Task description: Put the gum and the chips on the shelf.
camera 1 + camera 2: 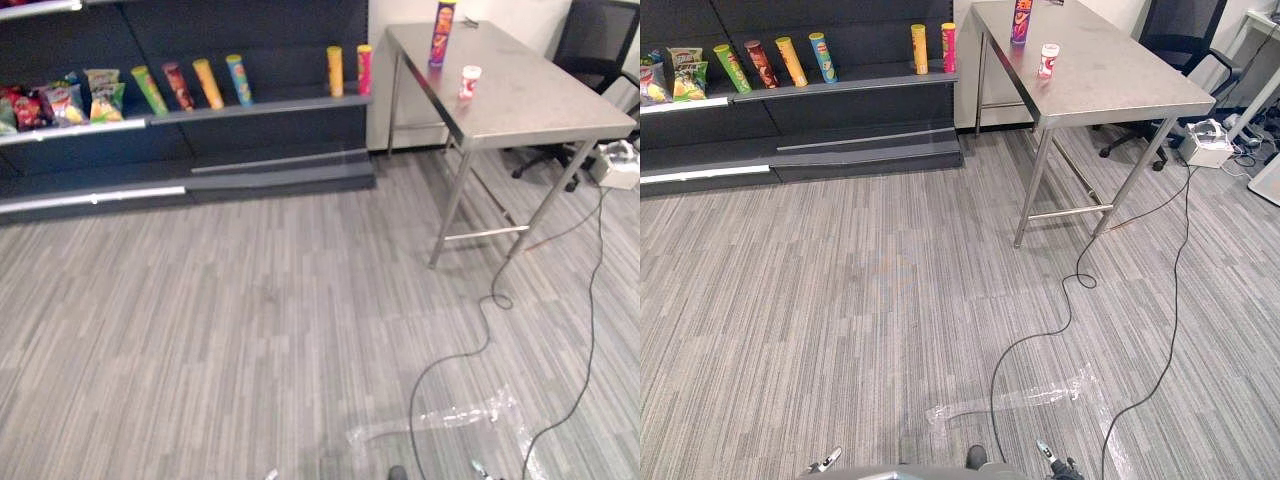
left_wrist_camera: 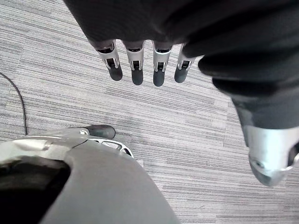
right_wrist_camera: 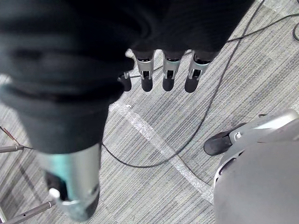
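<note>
A tall purple and red chips can (image 1: 443, 32) stands at the far end of a steel table (image 1: 540, 105) at the right. A small white and red gum tub (image 1: 469, 82) stands nearer on the same table. The dark shelf (image 1: 262, 106) runs along the back left, with several chips cans standing on it. My left hand (image 2: 136, 70) hangs over the carpet with its fingers straight and nothing in it. My right hand (image 3: 168, 77) also hangs over the floor, fingers straight and empty. Both hands are far from the table and the shelf.
Snack bags (image 1: 60, 102) lie on the shelf's left part. A black office chair (image 1: 592, 45) stands behind the table, and a white box (image 1: 620, 165) sits on the floor beside it. A strip of clear tape (image 1: 450, 415) crosses the grey carpet near me.
</note>
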Available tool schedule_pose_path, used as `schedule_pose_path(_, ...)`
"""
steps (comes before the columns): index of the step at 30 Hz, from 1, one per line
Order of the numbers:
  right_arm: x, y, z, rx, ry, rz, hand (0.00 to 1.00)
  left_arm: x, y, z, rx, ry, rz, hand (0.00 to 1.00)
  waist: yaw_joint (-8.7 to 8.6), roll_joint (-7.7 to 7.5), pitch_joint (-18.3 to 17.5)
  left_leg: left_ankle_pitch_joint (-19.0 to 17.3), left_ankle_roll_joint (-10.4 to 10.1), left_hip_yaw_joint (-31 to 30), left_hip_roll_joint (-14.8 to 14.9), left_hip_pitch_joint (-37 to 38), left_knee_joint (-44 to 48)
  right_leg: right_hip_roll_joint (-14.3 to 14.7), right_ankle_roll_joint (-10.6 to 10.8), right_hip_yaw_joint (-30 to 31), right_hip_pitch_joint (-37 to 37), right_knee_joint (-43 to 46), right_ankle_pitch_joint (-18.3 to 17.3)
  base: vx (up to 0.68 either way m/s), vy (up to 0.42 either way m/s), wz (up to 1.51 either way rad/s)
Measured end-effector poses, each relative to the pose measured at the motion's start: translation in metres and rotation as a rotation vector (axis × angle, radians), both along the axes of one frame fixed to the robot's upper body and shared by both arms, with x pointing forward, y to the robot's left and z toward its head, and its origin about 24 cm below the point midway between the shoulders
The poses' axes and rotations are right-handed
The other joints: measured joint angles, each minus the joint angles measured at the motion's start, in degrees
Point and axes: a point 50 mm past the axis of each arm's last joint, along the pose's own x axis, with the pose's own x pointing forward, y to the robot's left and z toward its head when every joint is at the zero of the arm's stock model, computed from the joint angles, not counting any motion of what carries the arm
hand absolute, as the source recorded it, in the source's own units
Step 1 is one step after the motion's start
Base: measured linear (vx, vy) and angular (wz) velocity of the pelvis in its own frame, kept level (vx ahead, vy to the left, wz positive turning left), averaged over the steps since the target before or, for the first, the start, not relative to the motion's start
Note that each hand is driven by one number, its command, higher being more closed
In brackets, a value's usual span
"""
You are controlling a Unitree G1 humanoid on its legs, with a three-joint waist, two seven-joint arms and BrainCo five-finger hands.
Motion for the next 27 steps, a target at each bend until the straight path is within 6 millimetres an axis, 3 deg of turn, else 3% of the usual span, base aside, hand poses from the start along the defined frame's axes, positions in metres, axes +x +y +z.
schedule_pose_path(3, 0.006, -0.003, 0.002, -0.012, -0.019, 0.008, 0.00, 0.002, -0.001, 0.000, -0.002, -0.005, -0.001, 0.00, 0.01, 0.38, 0.53, 0.01, 0.00, 0.08, 0.29, -0.62, 0.42, 0.02, -0.84, 0.19, -1.85, 2.69, -0.68, -0.05, -0.023, -0.06)
schedule_pose_path(8, 0.017, -0.006, 0.005, -0.026, -0.058, 0.007, 0.00, 0.017, 0.001, 0.002, -0.002, -0.042, 0.006, 0.00, -0.10, 0.06, 3.58, -1.15, -0.78, -0.29, 0.51, -3.44, 3.67, -1.36, -2.13, -0.56, -7.98, 13.82, -6.60, -0.06, -0.042, 0.09)
schedule_pose_path(10, 0.011, -0.005, 0.004, -0.003, -0.061, -0.025, 0.00, 0.018, 0.002, 0.002, -0.017, -0.060, 0.060, 0.00, -0.04, -0.42, 4.70, -6.04, -1.93, -0.69, 2.36, -7.85, 14.05, -2.02, -3.01, -1.40, -9.44, 18.89, -10.55, -0.04, -0.101, 0.21)
schedule_pose_path(11, 0.009, -0.005, 0.003, 0.001, -0.060, -0.029, 0.00, 0.018, 0.003, 0.002, -0.020, -0.063, 0.077, 0.00, 0.03, -0.40, 4.79, -6.76, -2.16, -0.46, 3.08, -8.97, 17.24, -2.04, -3.29, -1.68, -9.53, 19.76, -11.25, 0.01, -0.125, 0.36)
schedule_pose_path(13, -0.002, -0.002, 0.002, 0.012, -0.048, -0.057, 0.00, 0.018, 0.008, 0.004, -0.029, -0.092, 0.158, 0.00, -0.01, -1.27, 5.82, -6.85, -1.91, -0.06, 5.88, -15.52, 33.58, -2.84, -3.60, -3.29, -8.79, 22.23, -13.44, 0.03, -0.132, 0.36)
schedule_pose_path(15, -0.006, -0.003, 0.002, 0.007, -0.041, -0.057, 0.00, 0.016, 0.003, 0.003, -0.057, -0.116, 0.260, 0.00, 0.09, -0.52, 6.23, -6.53, -0.67, -0.69, 8.48, -20.25, 44.85, -2.59, -4.05, -4.21, -7.04, 23.51, -15.23, 0.10, -0.049, 0.24)
schedule_pose_path(17, -0.004, -0.003, 0.003, -0.002, -0.049, -0.033, 0.00, 0.014, 0.000, 0.003, -0.074, -0.126, 0.319, 0.00, 0.14, -0.24, 6.30, -8.06, -0.49, -0.72, 9.95, -23.07, 49.26, -3.04, -3.38, -4.20, -5.51, 24.31, -16.55, 0.19, 0.038, 0.16)
schedule_pose_path(21, 0.012, -0.004, 0.006, -0.015, -0.097, -0.013, 0.00, 0.017, -0.003, 0.003, -0.089, -0.142, 0.339, 0.00, 0.68, -0.33, 6.34, -7.39, -0.48, -0.64, 9.99, -27.30, 38.88, -5.31, -1.61, -3.13, -4.81, 24.30, -18.33, 0.21, 0.138, -0.07)
schedule_pose_path(25, 0.028, -0.005, 0.010, -0.035, -0.135, 0.026, 0.00, 0.020, -0.005, 0.003, -0.092, -0.160, 0.359, 0.00, 1.85, -0.06, 6.23, 0.74, -1.73, -2.66, 9.51, -27.63, 17.58, -7.80, 2.58, 0.28, -2.65, 24.09, -21.46, 0.40, 0.335, -0.36)
schedule_pose_path(26, 0.032, -0.003, 0.010, -0.033, -0.135, 0.022, 0.00, 0.020, -0.003, 0.004, -0.090, -0.165, 0.371, 0.00, 2.12, -0.81, 6.18, 6.34, -2.20, -3.76, 8.80, -27.21, 17.65, -9.16, 3.90, 2.15, -1.64, 23.37, -22.38, 0.55, 0.505, -0.66)
schedule_pose_path(27, 0.034, 0.000, 0.010, -0.025, -0.136, 0.016, 0.00, 0.019, 0.001, 0.004, -0.078, -0.165, 0.370, 0.00, 2.38, -1.16, 5.72, 6.58, -0.99, -3.66, 7.38, -26.88, 18.54, -10.53, 4.06, 2.91, -0.79, 22.17, -22.45, 0.53, 0.405, -0.51)
